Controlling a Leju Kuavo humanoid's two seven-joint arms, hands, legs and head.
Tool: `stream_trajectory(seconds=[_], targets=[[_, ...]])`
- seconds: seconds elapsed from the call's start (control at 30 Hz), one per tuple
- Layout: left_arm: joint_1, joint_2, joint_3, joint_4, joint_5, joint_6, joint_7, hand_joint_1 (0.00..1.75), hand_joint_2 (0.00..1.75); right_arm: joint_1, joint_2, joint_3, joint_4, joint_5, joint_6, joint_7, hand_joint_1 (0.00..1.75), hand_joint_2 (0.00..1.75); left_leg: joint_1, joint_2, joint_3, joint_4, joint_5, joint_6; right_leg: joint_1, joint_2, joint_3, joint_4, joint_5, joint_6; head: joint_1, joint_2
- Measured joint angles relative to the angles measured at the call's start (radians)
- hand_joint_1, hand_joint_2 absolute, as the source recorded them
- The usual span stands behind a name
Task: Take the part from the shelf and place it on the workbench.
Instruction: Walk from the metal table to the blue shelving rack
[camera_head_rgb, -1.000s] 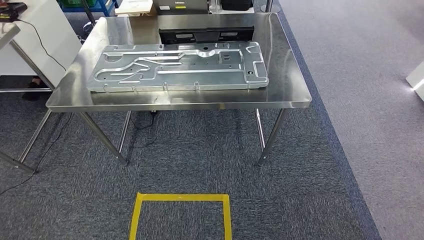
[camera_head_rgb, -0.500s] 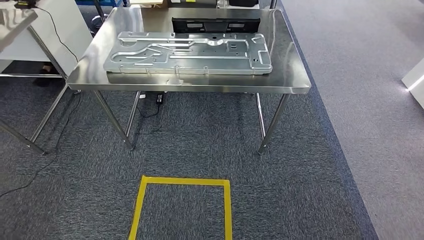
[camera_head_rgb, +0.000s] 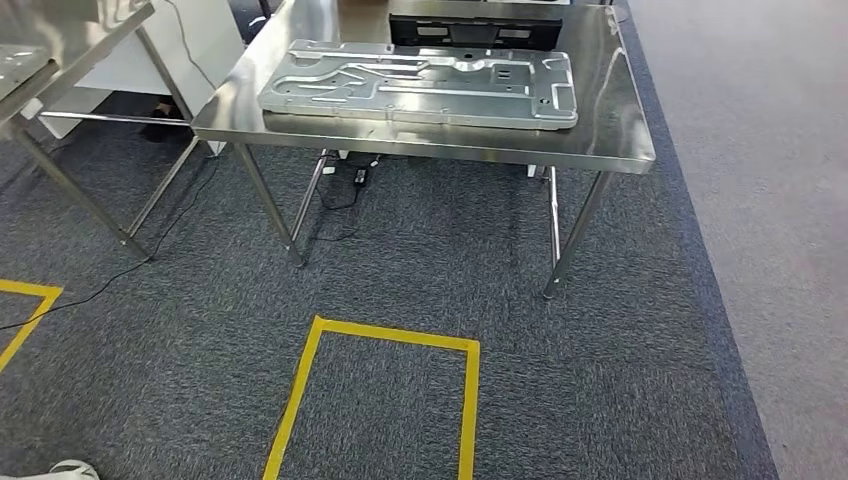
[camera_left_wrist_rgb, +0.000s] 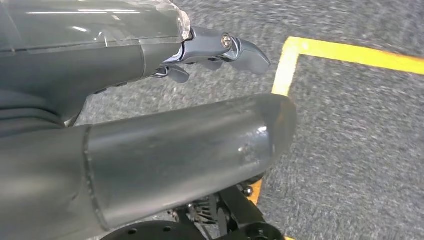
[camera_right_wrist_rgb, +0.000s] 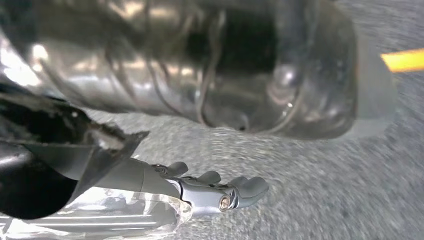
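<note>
Steel workbench (camera_head_rgb: 600, 150) stands on dark grey carpet (camera_head_rgb: 620, 340), with lighter carpet to its right. The part (camera_head_rgb: 420, 85) (stamped metal panel) lies flat on the bench, a black tray (camera_head_rgb: 470, 30) just behind it. Yellow tape square (camera_head_rgb: 385, 400) marks the floor in front; second table (camera_head_rgb: 60, 50) at left. Left hand (camera_left_wrist_rgb: 150, 100) and right hand (camera_right_wrist_rgb: 200, 192) hang over carpet, fingers look loosely apart, holding nothing, though the blur makes that uncertain.
</note>
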Motion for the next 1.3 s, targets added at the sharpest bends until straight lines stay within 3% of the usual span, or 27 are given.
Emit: stream_trajectory(seconds=[0.03,0.07,0.1,0.13,0.2,0.23,0.27,0.33,0.4,0.47,0.53,0.57,0.6,0.63,0.7,0.77,0.8,0.87,0.97,1.0,1.07,1.13,1.2,1.27,1.3], targets=[[0.001,0.000,0.001,0.000,-0.003,0.001,0.000,0.00,0.00,0.001,0.000,0.000,0.002,0.007,0.007,0.008,0.00,0.00,0.000,0.004,-0.015,0.054,-0.021,-0.003,0.003,-0.015,-0.007,0.002,0.004,0.000,0.000,0.000],[0.002,0.000,0.003,0.000,-0.007,0.001,0.001,0.00,0.00,0.001,0.000,0.000,0.005,0.016,0.013,0.013,0.00,0.00,0.001,0.006,-0.013,0.075,-0.021,-0.004,0.005,-0.029,-0.013,0.004,0.006,0.000,0.000,0.000],[0.004,-0.001,0.004,0.000,-0.010,0.001,0.002,0.00,0.00,0.000,0.000,-0.001,0.007,0.025,0.020,0.018,0.00,0.00,0.001,0.009,0.012,0.055,-0.004,-0.002,0.007,-0.043,-0.017,0.005,0.007,0.000,0.000,0.000],[0.006,-0.001,0.006,0.000,-0.013,0.001,0.002,0.00,0.00,-0.001,0.000,-0.001,0.008,0.035,0.026,0.021,0.00,0.00,0.000,0.015,0.057,-0.003,0.022,0.002,0.009,-0.055,-0.019,0.006,0.008,0.001,0.000,0.000],[0.004,0.000,0.008,0.000,-0.019,0.002,0.003,0.00,0.00,-0.005,0.001,-0.004,0.013,0.059,0.041,0.025,0.00,0.00,-0.006,0.055,0.154,-0.148,0.055,0.017,0.013,-0.077,-0.018,0.008,0.008,0.005,0.000,0.000],[0.003,0.000,0.010,0.000,-0.022,0.002,0.003,0.00,0.00,-0.008,0.001,-0.007,0.017,0.071,0.049,0.025,0.00,0.00,-0.011,0.073,0.180,-0.192,0.061,0.026,0.015,-0.086,-0.017,0.008,0.009,0.009,0.000,0.000],[0.001,0.001,0.011,0.000,-0.025,0.003,0.003,0.00,0.00,-0.013,0.002,-0.010,0.020,0.084,0.057,0.025,0.00,0.00,-0.016,0.085,0.189,-0.214,0.059,0.033,0.017,-0.095,-0.017,0.008,0.009,0.013,0.000,0.000],[0.001,0.002,0.013,0.000,-0.031,0.005,0.003,0.00,0.00,-0.022,0.003,-0.019,0.027,0.109,0.073,0.025,0.00,0.00,-0.017,0.072,0.184,-0.226,0.063,0.044,0.019,-0.108,-0.015,0.007,0.009,0.025,0.000,0.000],[0.001,0.004,0.015,0.000,-0.036,0.007,0.002,0.00,0.00,-0.028,0.003,-0.029,0.033,0.129,0.081,0.025,0.00,0.00,-0.009,0.054,0.184,-0.242,0.072,0.054,0.017,-0.072,-0.025,0.032,-0.013,0.039,0.000,0.000],[-0.003,0.003,0.015,0.001,-0.040,0.010,0.001,0.00,0.00,-0.030,0.003,-0.039,0.041,0.139,0.085,0.025,0.00,0.00,-0.006,0.035,0.178,-0.249,0.082,0.062,0.010,-0.011,-0.076,0.138,-0.078,0.049,0.000,0.000],[-0.006,0.004,0.015,0.001,-0.045,0.013,0.000,0.00,0.00,-0.031,0.003,-0.049,0.050,0.144,0.087,0.026,0.00,0.00,-0.006,0.011,0.170,-0.248,0.087,0.065,0.003,0.010,-0.145,0.274,-0.134,0.054,0.000,0.000],[-0.006,0.004,0.015,0.001,-0.046,0.014,0.000,0.00,0.00,-0.031,0.003,-0.052,0.053,0.145,0.087,0.026,0.00,0.00,-0.006,-0.002,0.169,-0.246,0.088,0.064,0.001,0.012,-0.162,0.304,-0.133,0.056,0.000,0.000],[-0.005,0.004,0.015,0.001,-0.047,0.014,0.000,0.00,0.00,-0.031,0.003,-0.055,0.056,0.146,0.087,0.027,0.00,0.00,-0.006,-0.016,0.169,-0.244,0.088,0.063,-0.001,0.013,-0.159,0.291,-0.108,0.057,0.000,0.000],[-0.004,0.003,0.015,0.001,-0.047,0.015,0.000,0.00,0.00,-0.031,0.003,-0.057,0.058,0.146,0.087,0.027,0.00,0.00,-0.006,-0.030,0.169,-0.241,0.088,0.061,-0.003,0.017,-0.139,0.240,-0.067,0.057,0.000,0.000],[-0.005,0.002,0.015,0.002,-0.049,0.017,0.000,0.00,0.00,-0.030,0.003,-0.064,0.062,0.152,0.102,0.027,0.00,0.00,-0.006,-0.053,0.166,-0.232,0.086,0.056,-0.006,0.059,-0.083,0.100,0.006,0.051,0.000,0.000],[-0.008,-0.001,0.015,0.003,-0.053,0.024,-0.001,0.00,0.00,-0.030,0.003,-0.076,0.063,0.168,0.139,0.027,0.00,0.00,-0.007,-0.073,0.154,-0.223,0.086,0.044,-0.007,0.093,-0.062,0.033,0.029,0.044,0.000,0.000],[-0.008,-0.002,0.015,0.003,-0.056,0.028,-0.001,0.00,0.00,-0.030,0.003,-0.084,0.062,0.176,0.160,0.028,0.00,0.00,-0.006,-0.083,0.150,-0.221,0.089,0.037,-0.004,0.092,-0.063,0.030,0.027,0.040,0.000,0.000],[-0.006,-0.004,0.015,0.005,-0.063,0.038,-0.002,0.00,0.00,-0.029,0.004,-0.098,0.061,0.187,0.187,0.033,0.00,0.00,-0.003,-0.092,0.142,-0.219,0.091,0.024,-0.005,0.068,-0.062,0.024,0.033,0.028,0.000,0.000],[-0.007,-0.009,0.015,0.010,-0.074,0.048,-0.003,0.00,0.00,-0.026,0.004,-0.115,0.061,0.192,0.195,0.039,0.00,0.00,-0.001,-0.028,0.101,-0.137,0.038,0.013,-0.008,0.033,-0.059,0.013,0.041,0.010,-0.001,0.000],[-0.008,-0.010,0.015,0.011,-0.076,0.050,-0.003,0.00,0.00,-0.025,0.004,-0.119,0.062,0.193,0.195,0.040,0.00,0.00,-0.001,-0.011,0.087,-0.108,0.020,0.011,-0.008,0.026,-0.059,0.012,0.041,0.008,-0.001,0.000],[-0.010,-0.010,0.015,0.011,-0.078,0.052,-0.003,0.00,0.00,-0.025,0.004,-0.122,0.062,0.193,0.195,0.040,0.00,0.00,0.000,-0.006,0.073,-0.081,0.005,0.009,-0.007,0.021,-0.060,0.013,0.041,0.007,-0.001,0.000],[-0.012,-0.012,0.015,0.014,-0.084,0.058,-0.003,0.00,0.00,-0.025,0.004,-0.130,0.062,0.193,0.195,0.043,0.00,0.00,0.002,0.000,0.033,0.004,-0.027,0.004,-0.005,0.002,-0.061,0.014,0.039,0.007,-0.001,0.000],[-0.014,-0.014,0.015,0.020,-0.094,0.069,-0.003,0.00,0.00,-0.029,0.004,-0.146,0.062,0.192,0.197,0.049,0.00,0.00,0.003,0.022,0.064,-0.036,0.009,0.004,-0.003,-0.039,-0.058,0.016,0.033,0.011,-0.001,0.000],[-0.018,-0.015,0.015,0.024,-0.099,0.074,-0.004,0.00,0.00,-0.033,0.004,-0.160,0.063,0.191,0.200,0.054,0.00,0.00,-0.003,0.057,0.146,-0.182,0.069,0.014,0.001,-0.071,-0.050,0.019,0.024,0.022,-0.001,0.000],[-0.019,-0.016,0.015,0.025,-0.100,0.075,-0.004,0.00,0.00,-0.034,0.004,-0.163,0.063,0.190,0.201,0.054,0.00,0.00,-0.007,0.067,0.160,-0.211,0.072,0.019,0.003,-0.078,-0.048,0.019,0.022,0.027,-0.001,0.000]])
